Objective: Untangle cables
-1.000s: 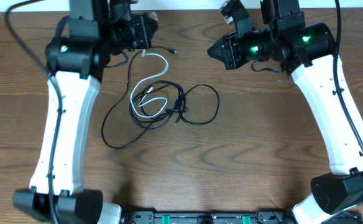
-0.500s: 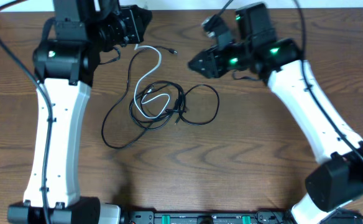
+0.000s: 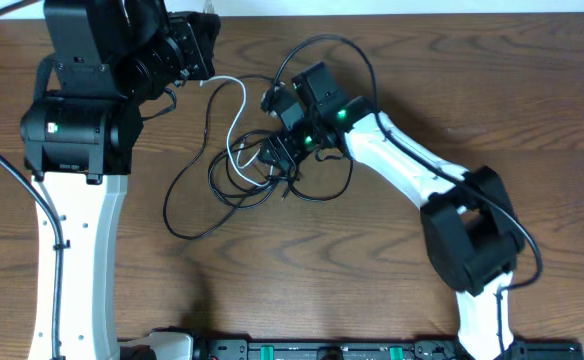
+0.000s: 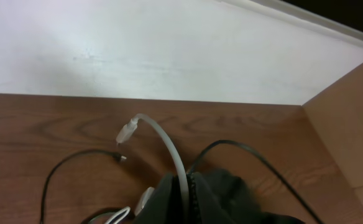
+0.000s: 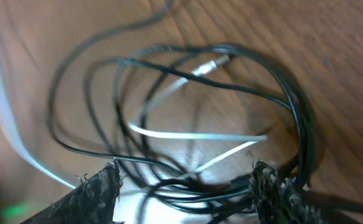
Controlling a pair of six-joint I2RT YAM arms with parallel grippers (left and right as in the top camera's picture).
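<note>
The cables lie in a tangle (image 3: 257, 170) on the brown table, with black loops spreading left (image 3: 177, 195) and right (image 3: 344, 172). The white cable (image 3: 240, 100) rises from the tangle toward my left gripper (image 3: 200, 48), which is shut on it near its plug. In the left wrist view the white cable (image 4: 161, 135) runs between the closed fingers (image 4: 169, 190) of my left gripper (image 4: 184, 183). My right gripper (image 3: 275, 152) hangs low over the tangle's right side, open. In the right wrist view, black strands (image 5: 194, 183) and white strands cross between its spread fingertips (image 5: 101, 186).
A thick black cord (image 3: 317, 42) from the right arm arches over the table's back. The white wall (image 4: 169, 43) runs behind the table and a wooden side panel (image 4: 346, 124) stands near my left gripper. A black rail (image 3: 322, 350) lines the front edge.
My right arm has swung left and down from the back right onto the tangle, and its jaws have opened. My left gripper has drifted left with the white cable.
</note>
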